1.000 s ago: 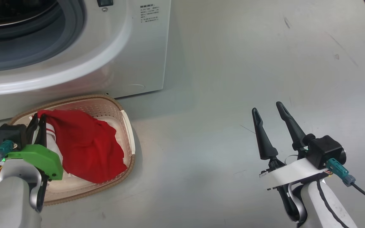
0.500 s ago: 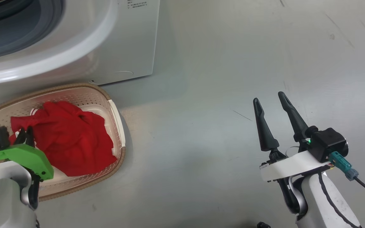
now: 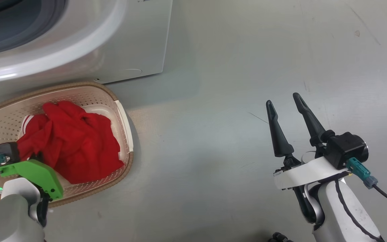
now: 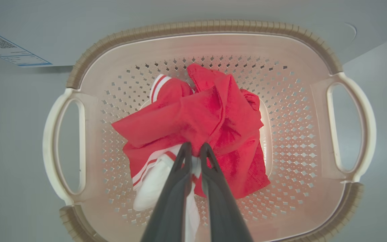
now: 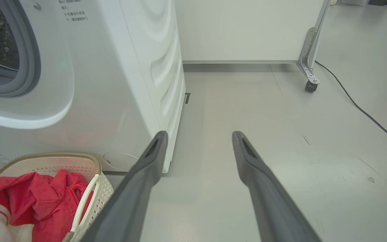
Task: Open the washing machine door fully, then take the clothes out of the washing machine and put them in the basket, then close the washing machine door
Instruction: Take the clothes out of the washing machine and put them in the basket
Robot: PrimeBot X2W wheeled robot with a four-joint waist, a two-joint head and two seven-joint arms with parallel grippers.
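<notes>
The cream basket (image 3: 79,86) stands on the floor against the front of the white washing machine (image 3: 139,40). Inside it lie the clothes: a bright red garment (image 3: 76,148) bunched over a white red-striped one (image 4: 153,185). My left gripper (image 4: 193,148) reaches down into the basket (image 4: 207,25), shut on the clothes, with red and white fabric pinched between its fingertips. Its green wrist housing (image 3: 35,173) shows at the lower left of the head view. My right gripper (image 3: 282,99) hovers open over bare floor to the right, holding nothing. The washing machine door is out of view.
The grey gasket and drum opening (image 5: 8,67) face me at the upper left. A blue label (image 4: 8,47) sits low on the machine's front. Behind, a wheeled metal leg (image 5: 311,84) and a black cable (image 5: 358,104) lie on the grey floor.
The head camera has tilted. My left gripper has come down into the basket with the clothes, which now lie bunched on its bottom. The right gripper stays open.
</notes>
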